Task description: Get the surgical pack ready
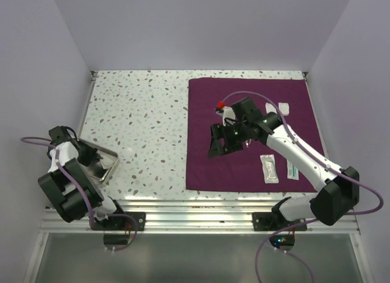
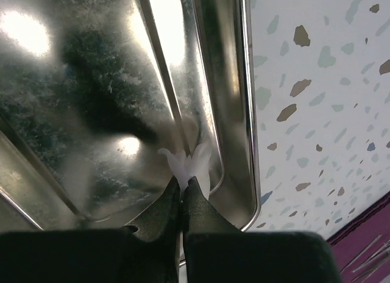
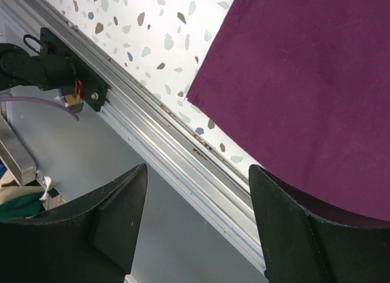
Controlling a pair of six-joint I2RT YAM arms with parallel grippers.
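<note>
Terrazzo surface [image 1: 140, 112], aluminium rail [image 1: 201, 213] along the near edge. Left gripper [image 2: 183, 187] pressed together, low inside steel tray [image 1: 114, 163] at near left. White bit [image 2: 186, 162] at its tips, can't tell if pinched. Right gripper [image 3: 195, 231] spread wide, empty, hovering over surgical pack [image 1: 204, 173], which lies flat on the right half, probably as the wrap base. On it: sealed packets [image 1: 269, 168] nearer, gauze pads [image 1: 283, 106] farther, seemingly staged for wrapping.

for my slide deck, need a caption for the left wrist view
Left gripper pinching a small white piece over the steel tray.
</note>
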